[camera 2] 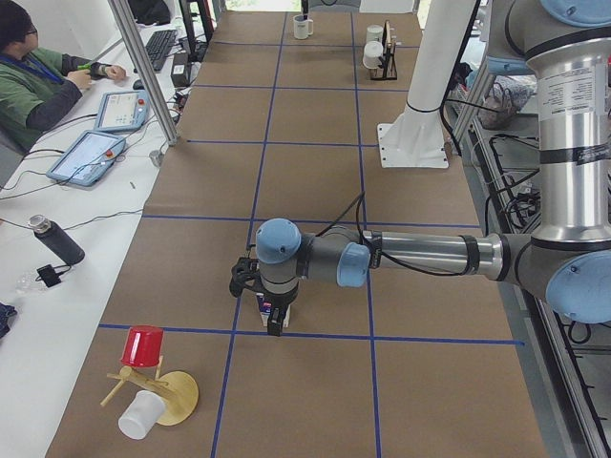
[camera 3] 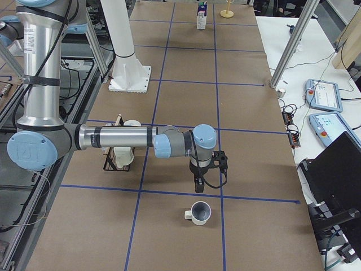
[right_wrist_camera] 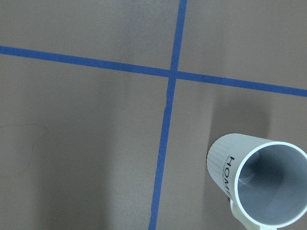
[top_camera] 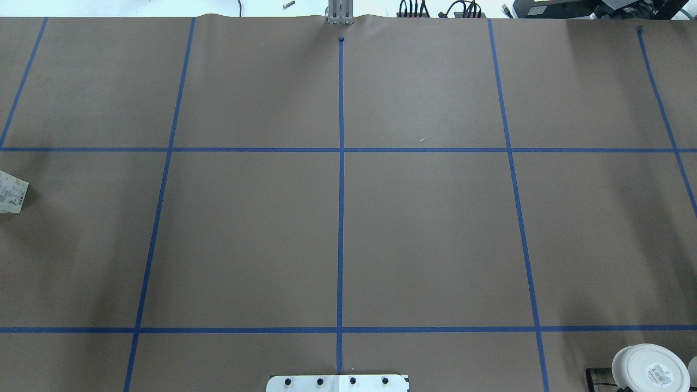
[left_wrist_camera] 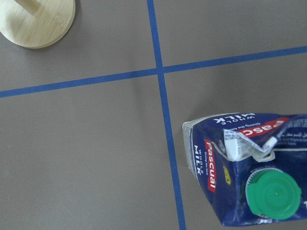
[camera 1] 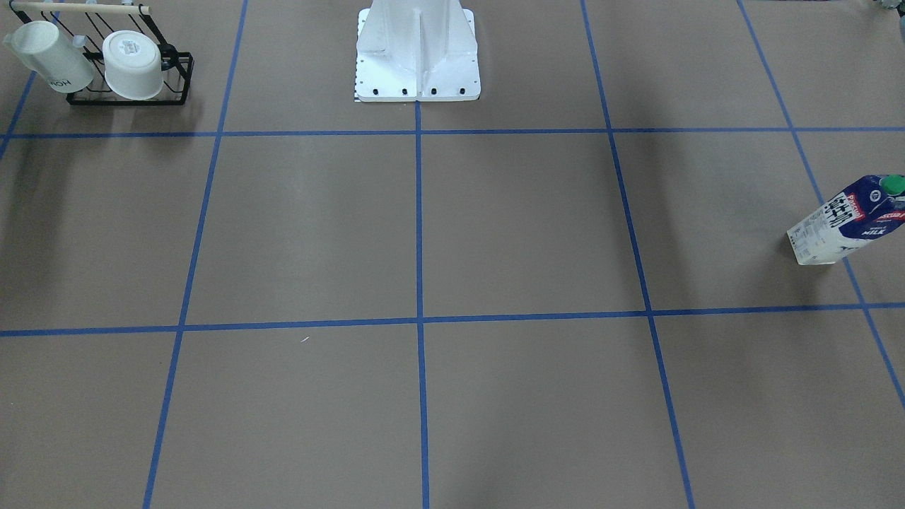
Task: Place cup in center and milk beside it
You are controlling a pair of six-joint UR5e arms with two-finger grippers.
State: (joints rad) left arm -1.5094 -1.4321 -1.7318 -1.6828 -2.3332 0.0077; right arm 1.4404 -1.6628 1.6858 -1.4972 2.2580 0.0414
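The milk [camera 1: 848,223] stands on the brown tabletop at the right edge of the front-facing view; only its corner shows in the overhead view [top_camera: 12,191]. The left wrist view looks down on the milk [left_wrist_camera: 240,163] and its green cap [left_wrist_camera: 273,195]. My left gripper [camera 2: 273,320] hangs right over the milk; I cannot tell whether it is open or shut. The cup [camera 3: 198,213], white with a dark grey inside, stands near the table's end. The right wrist view shows the cup [right_wrist_camera: 259,184] at lower right. My right gripper [camera 3: 202,179] hangs just short of the cup; its state is unclear. The center [top_camera: 381,234] is bare.
A black wire rack [camera 1: 177,78] holds two white mugs [camera 1: 131,63] near the cup's end. A wooden stand [camera 2: 172,396] with a red cup [camera 2: 143,346] and a white cup [camera 2: 141,415] sits past the milk. The white robot base [camera 1: 417,49] stands at the table's edge.
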